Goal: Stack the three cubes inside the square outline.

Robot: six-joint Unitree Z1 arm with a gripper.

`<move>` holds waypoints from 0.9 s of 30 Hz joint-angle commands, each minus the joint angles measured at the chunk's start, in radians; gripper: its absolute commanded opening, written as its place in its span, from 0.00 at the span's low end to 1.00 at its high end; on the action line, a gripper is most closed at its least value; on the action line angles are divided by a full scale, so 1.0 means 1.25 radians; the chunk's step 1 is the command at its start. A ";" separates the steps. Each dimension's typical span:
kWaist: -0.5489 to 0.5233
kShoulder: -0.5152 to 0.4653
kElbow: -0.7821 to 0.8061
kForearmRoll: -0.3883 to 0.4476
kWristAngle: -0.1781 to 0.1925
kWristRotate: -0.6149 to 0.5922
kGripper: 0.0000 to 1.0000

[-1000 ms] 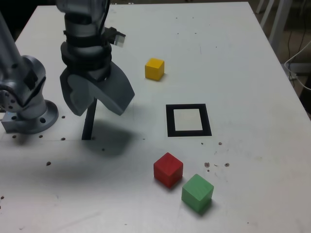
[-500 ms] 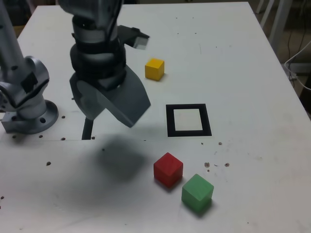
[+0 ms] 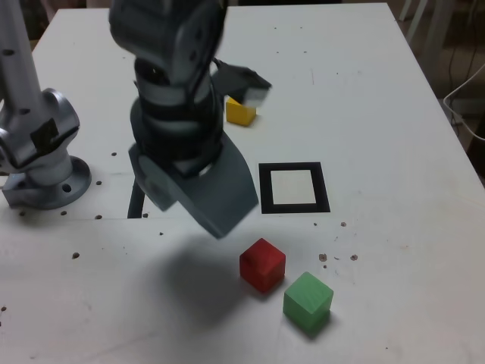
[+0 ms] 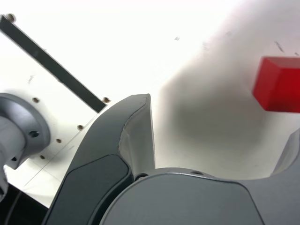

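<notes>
My gripper (image 3: 193,218) hangs open and empty above the table, to the exterior view's left of the red cube (image 3: 262,264). The green cube (image 3: 308,301) sits just in front of the red one, nearer the front edge. The arm partly covers the yellow cube (image 3: 242,114) at the back. The square outline (image 3: 293,187), black with a white centre, has nothing in it. In the wrist view the red cube (image 4: 279,84) lies off to one side of the wide gap between the jaws (image 4: 222,117).
The arm's grey base (image 3: 42,171) stands at the exterior view's left. A straight black strip (image 3: 136,201) lies on the white table (image 3: 379,98) beside the base, and it shows again in the wrist view (image 4: 51,63). Small dark specks dot the front of the table.
The arm has swung towards the exterior view's right and nearer the front, bringing the open gripper from beside the base to near the red cube. The cubes have not moved.
</notes>
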State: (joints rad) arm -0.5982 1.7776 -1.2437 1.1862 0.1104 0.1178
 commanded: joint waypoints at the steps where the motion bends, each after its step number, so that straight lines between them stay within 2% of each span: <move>1: -0.012 0.017 -0.014 0.004 0.002 0.004 0.99; 27: -0.055 0.132 -0.101 -0.009 -0.006 -0.002 0.98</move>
State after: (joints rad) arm -0.6625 1.9293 -1.3617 1.1760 0.1055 0.1174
